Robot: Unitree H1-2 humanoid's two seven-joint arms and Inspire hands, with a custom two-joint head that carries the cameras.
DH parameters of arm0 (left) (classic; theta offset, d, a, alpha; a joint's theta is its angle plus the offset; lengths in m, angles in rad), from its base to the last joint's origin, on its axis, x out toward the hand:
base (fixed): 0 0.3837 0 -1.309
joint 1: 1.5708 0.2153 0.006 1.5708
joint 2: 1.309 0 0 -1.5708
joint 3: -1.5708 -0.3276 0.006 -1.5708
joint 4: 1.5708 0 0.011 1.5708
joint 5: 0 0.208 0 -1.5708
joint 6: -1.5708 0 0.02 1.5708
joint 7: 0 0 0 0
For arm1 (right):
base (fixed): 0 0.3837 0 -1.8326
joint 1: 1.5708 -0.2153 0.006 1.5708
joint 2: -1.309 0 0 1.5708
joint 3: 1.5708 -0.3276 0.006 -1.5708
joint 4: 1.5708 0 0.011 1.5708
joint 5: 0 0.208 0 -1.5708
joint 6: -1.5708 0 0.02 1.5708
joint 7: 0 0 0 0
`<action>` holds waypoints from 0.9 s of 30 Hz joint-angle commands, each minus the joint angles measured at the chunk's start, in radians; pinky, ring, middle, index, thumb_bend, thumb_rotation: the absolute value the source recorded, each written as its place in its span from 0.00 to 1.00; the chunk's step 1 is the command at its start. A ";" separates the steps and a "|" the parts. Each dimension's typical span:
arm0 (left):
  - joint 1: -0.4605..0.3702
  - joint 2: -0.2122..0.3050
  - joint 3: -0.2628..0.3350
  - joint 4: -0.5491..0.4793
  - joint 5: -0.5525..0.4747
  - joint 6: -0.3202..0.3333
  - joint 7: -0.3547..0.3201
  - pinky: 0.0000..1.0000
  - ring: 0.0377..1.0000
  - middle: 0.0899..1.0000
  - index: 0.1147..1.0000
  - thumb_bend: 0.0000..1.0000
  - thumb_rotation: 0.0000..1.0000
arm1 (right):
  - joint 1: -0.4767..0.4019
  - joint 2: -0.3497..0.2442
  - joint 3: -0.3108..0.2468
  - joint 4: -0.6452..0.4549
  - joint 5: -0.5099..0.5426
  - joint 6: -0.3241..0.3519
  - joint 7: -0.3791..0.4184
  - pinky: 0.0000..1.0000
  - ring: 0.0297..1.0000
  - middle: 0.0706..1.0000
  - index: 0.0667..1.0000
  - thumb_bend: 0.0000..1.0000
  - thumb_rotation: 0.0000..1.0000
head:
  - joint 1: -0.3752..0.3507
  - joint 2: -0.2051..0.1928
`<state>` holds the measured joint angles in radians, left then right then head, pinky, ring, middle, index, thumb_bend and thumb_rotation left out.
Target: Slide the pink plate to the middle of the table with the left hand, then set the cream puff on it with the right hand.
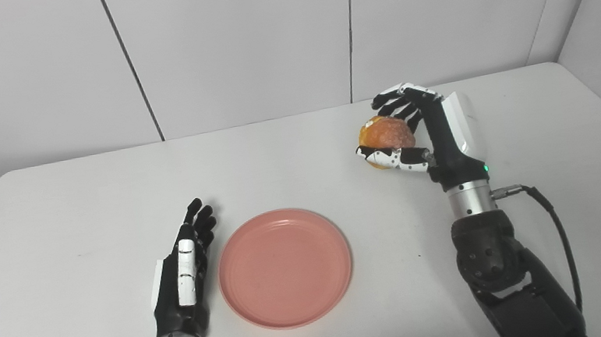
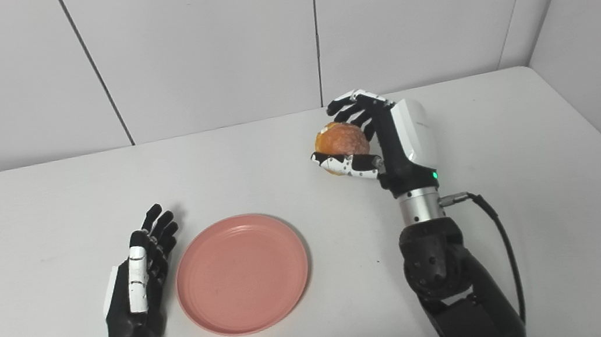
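The pink plate lies flat and empty near the table's front middle. My left hand rests just to its left, fingers straight and apart, holding nothing and not touching the rim. My right hand is raised at the back right of the plate, fingers above and thumb below the golden-brown cream puff, shut on it. The puff is held off the table, well beyond the plate's far right edge.
The white table is bordered by white wall panels behind and on both sides. A black cable loops from the right wrist along the forearm.
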<state>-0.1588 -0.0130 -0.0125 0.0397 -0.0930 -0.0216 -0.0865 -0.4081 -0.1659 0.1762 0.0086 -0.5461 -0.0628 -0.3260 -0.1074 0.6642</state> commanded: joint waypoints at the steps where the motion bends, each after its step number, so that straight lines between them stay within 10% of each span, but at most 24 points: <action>1: 0.019 -0.002 -0.012 -0.005 0.011 -0.003 -0.002 0.99 0.95 0.94 0.92 0.63 1.00 | -0.011 0.011 0.014 -0.036 -0.014 -0.079 -0.001 0.22 0.42 0.44 0.45 0.51 0.00 | 0.002 0.001; 15: 0.026 0.011 -0.031 -0.031 0.020 0.030 -0.008 1.00 0.96 0.96 0.95 0.65 1.00 | 0.060 0.089 0.093 0.004 0.015 -0.218 0.065 0.41 0.44 0.49 0.42 0.51 0.00 | 0.004 0.007; 27: 0.034 0.008 -0.042 -0.045 0.026 0.036 -0.008 1.00 0.96 0.96 0.97 0.62 1.00 | 0.076 0.091 0.124 -0.028 -0.010 -0.167 0.202 0.40 0.43 0.50 0.42 0.51 0.00 | 0.016 0.016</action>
<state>-0.1402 -0.0018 -0.0414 0.0085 -0.0698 0.0045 -0.0861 -0.3132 -0.0761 0.2976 0.0145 -0.5607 -0.2226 -0.1418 -0.0921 0.6811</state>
